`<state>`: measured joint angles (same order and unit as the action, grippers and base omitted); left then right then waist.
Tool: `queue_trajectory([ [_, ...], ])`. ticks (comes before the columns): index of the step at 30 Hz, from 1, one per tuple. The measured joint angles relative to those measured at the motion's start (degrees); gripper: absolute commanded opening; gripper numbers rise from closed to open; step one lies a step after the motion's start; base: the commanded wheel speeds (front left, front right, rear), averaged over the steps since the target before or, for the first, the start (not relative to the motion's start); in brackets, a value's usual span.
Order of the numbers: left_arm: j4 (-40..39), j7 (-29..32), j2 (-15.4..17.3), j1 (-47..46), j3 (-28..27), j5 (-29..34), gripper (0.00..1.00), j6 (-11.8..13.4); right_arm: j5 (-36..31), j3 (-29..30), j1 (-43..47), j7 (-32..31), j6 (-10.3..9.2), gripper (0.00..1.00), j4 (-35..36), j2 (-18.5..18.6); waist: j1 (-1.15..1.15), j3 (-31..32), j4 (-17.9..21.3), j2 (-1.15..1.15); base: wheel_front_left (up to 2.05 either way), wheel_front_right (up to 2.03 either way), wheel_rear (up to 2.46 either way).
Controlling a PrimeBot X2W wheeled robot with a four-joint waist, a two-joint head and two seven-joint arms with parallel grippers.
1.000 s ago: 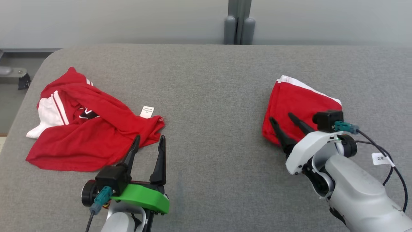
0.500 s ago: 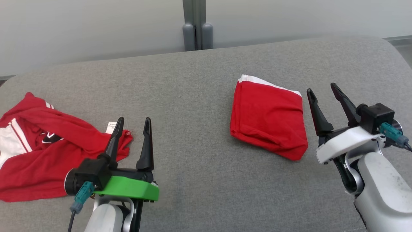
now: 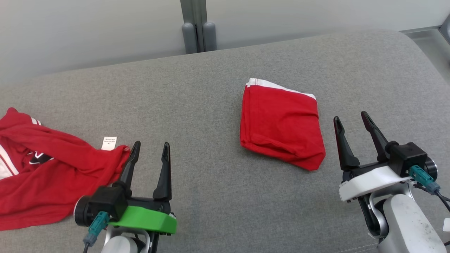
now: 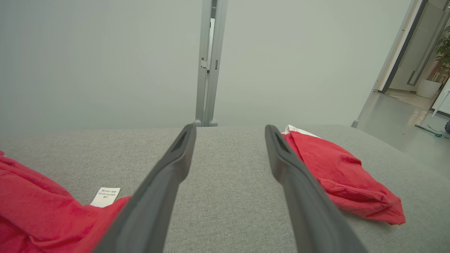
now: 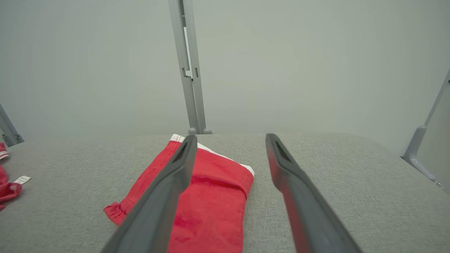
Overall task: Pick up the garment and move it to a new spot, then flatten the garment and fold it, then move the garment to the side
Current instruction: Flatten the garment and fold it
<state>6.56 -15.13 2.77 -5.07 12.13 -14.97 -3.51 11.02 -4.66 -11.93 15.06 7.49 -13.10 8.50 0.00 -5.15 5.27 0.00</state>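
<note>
Red cloth lies in two places on the grey padded table (image 3: 211, 88). The folded garment (image 3: 281, 124) lies flat right of centre, a white hem at its far edge, and a crumpled red shirt (image 3: 45, 175) lies at the left. The right gripper (image 3: 351, 116) hovers just right of the folded garment, apart from it, fingers spread and empty. The left gripper (image 3: 151, 143), equally spread, sits by the shirt's edge. The left wrist view adds a corridor with a potted plant (image 4: 442, 49).

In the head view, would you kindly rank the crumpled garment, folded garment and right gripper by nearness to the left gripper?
1. Crumpled garment, beside the left gripper, on its left.
2. Folded garment, farther right.
3. Right gripper, far right.
</note>
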Motion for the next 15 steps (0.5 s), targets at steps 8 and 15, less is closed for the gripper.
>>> queue_trajectory([
  [8,0.6,0.0,0.0,-1.4,1.5,0.4,1.00,-0.3,-0.3,-2.5,-3.5,0.0,0.00,0.00,-2.1,1.8,0.00,-1.9,-2.3,0.00,0.00,0.00,0.00],
  [15,0.9,0.0,0.0,-3.7,3.9,0.5,1.00,-0.4,-0.8,-4.7,-10.5,0.0,0.00,0.00,-9.3,4.2,0.00,-4.9,-6.2,0.00,0.00,0.00,0.00],
])
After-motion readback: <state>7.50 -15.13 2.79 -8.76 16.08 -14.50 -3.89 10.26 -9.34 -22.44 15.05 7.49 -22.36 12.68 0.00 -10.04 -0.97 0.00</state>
